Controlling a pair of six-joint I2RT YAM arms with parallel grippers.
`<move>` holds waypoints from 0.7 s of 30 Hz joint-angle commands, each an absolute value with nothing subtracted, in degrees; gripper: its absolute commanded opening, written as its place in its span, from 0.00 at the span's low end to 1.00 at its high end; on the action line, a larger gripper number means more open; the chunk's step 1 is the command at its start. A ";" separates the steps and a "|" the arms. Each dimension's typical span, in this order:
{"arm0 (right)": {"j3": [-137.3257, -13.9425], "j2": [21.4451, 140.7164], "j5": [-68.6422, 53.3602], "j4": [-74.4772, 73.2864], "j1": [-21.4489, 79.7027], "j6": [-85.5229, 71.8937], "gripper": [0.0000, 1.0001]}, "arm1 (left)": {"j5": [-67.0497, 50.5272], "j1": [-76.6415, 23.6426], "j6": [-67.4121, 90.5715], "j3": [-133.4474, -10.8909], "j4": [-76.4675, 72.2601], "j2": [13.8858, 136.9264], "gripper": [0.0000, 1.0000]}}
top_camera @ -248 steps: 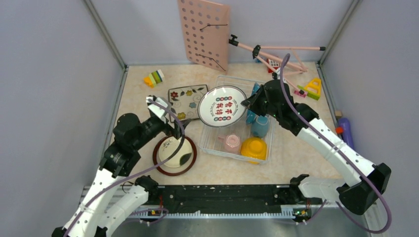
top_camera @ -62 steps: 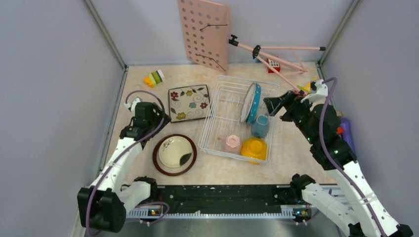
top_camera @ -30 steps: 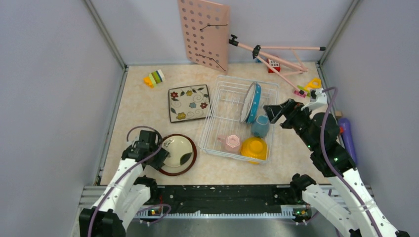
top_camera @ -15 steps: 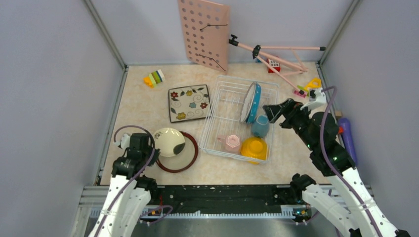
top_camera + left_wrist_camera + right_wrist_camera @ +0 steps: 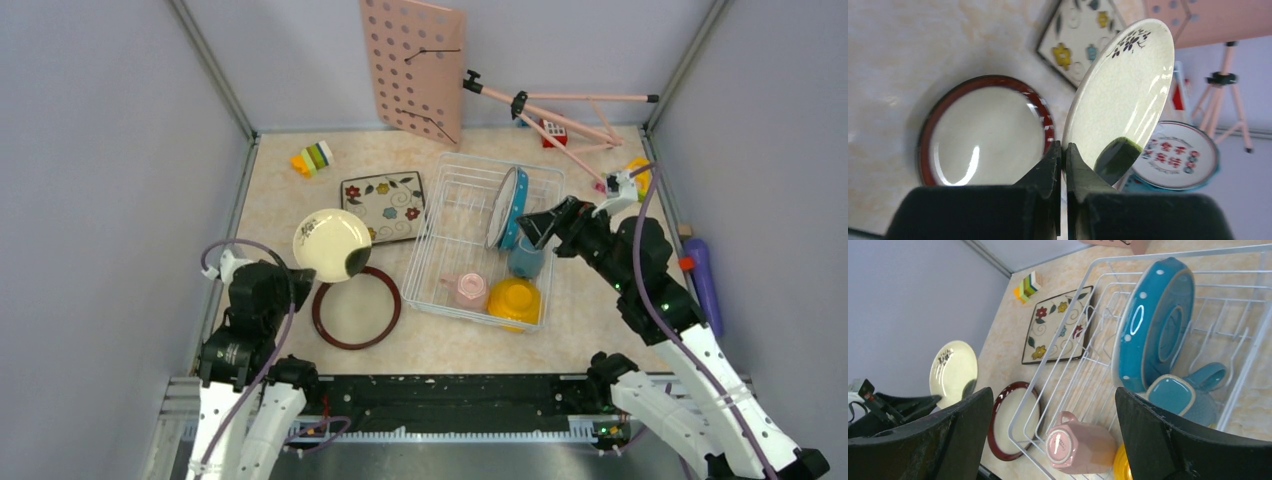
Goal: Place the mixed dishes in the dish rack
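Observation:
My left gripper (image 5: 303,272) (image 5: 1064,146) is shut on the rim of the cream plate (image 5: 332,245) (image 5: 1123,100). It holds the plate tilted up above the brown-rimmed plate (image 5: 322,300) (image 5: 983,135), which lies flat on the table. The square floral plate (image 5: 382,207) (image 5: 1058,330) lies left of the dish rack (image 5: 450,230) (image 5: 1088,285). In the rack the blue polka-dot plate (image 5: 516,205) (image 5: 1148,320) stands on edge beside the white plate with characters (image 5: 1175,157). The blue-grey mug (image 5: 525,258), pink cup (image 5: 468,290) (image 5: 1083,445) and yellow bowl (image 5: 514,298) are in there too. My right gripper (image 5: 546,222) (image 5: 1054,390) hovers open over the rack's right side.
A pink pegboard (image 5: 415,65) leans on the back wall beside a fallen pink easel (image 5: 560,105). Toy blocks (image 5: 312,158) lie at the back left, more toys (image 5: 630,175) at the back right. A purple object (image 5: 697,265) lies along the right wall.
My left gripper closed on the cream plate and lifted it off the brown-rimmed plate, tilting it upright. The right gripper shifted slightly to the right and opened.

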State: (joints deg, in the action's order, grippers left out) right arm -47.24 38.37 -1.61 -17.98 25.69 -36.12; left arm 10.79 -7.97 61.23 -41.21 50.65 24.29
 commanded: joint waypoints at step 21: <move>-50.76 53.74 -28.28 6.60 26.48 -48.80 0.83 | -27.42 -14.23 61.90 -43.87 -9.18 49.04 0.00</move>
State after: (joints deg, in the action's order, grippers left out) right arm -47.35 50.98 -25.78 -0.03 25.74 -45.25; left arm -24.08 -11.35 63.51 -43.68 3.95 47.46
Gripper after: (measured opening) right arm 0.849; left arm 0.027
